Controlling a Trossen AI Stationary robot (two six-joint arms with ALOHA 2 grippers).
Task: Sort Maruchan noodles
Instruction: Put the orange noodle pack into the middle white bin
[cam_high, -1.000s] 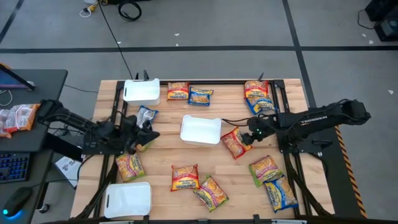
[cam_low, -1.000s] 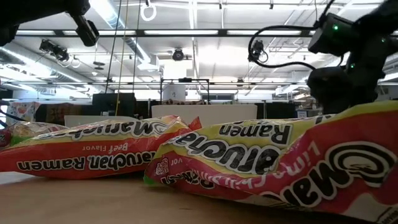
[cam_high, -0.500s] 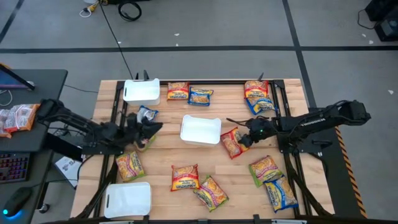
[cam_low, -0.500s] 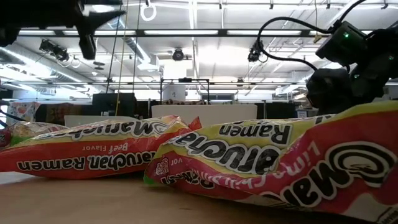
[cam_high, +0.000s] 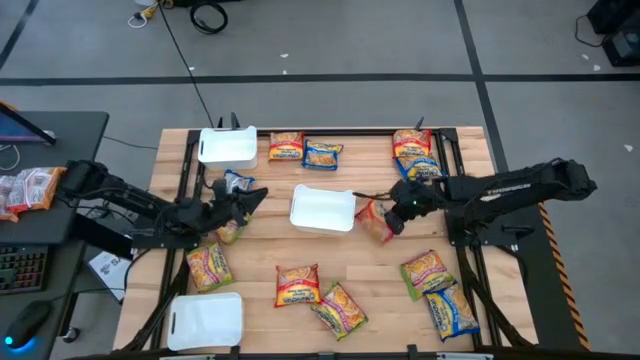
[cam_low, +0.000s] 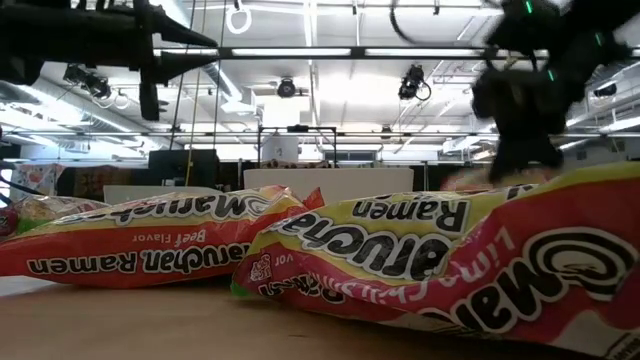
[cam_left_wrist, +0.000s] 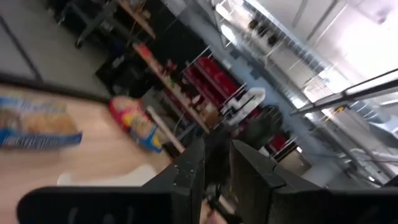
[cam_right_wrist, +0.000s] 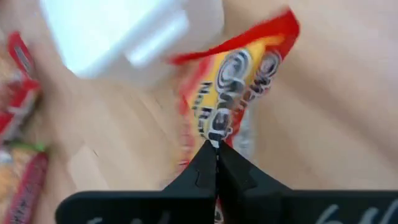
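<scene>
Since a second ago the right gripper (cam_high: 393, 217) has pinched its fingers shut on a red-orange noodle packet (cam_high: 376, 222), now bunched just beside the middle white tray (cam_high: 322, 210) on the worktop (cam_high: 380, 275). Left gripper (cam_high: 246, 199) hovers near a blue packet (cam_high: 236, 183), fingers slightly parted, holding nothing.

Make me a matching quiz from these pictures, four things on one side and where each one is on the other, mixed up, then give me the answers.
Things:
1. right gripper
2. blue packet
3. middle white tray
4. left gripper

Places:
A. table centre, left of the pinched red packet
B. far edge, beside an orange packet
C. near the table's left side, by a small blue packet
D. shut on a red packet's edge

Pairs: 1-D, 2-B, 3-A, 4-C
</scene>
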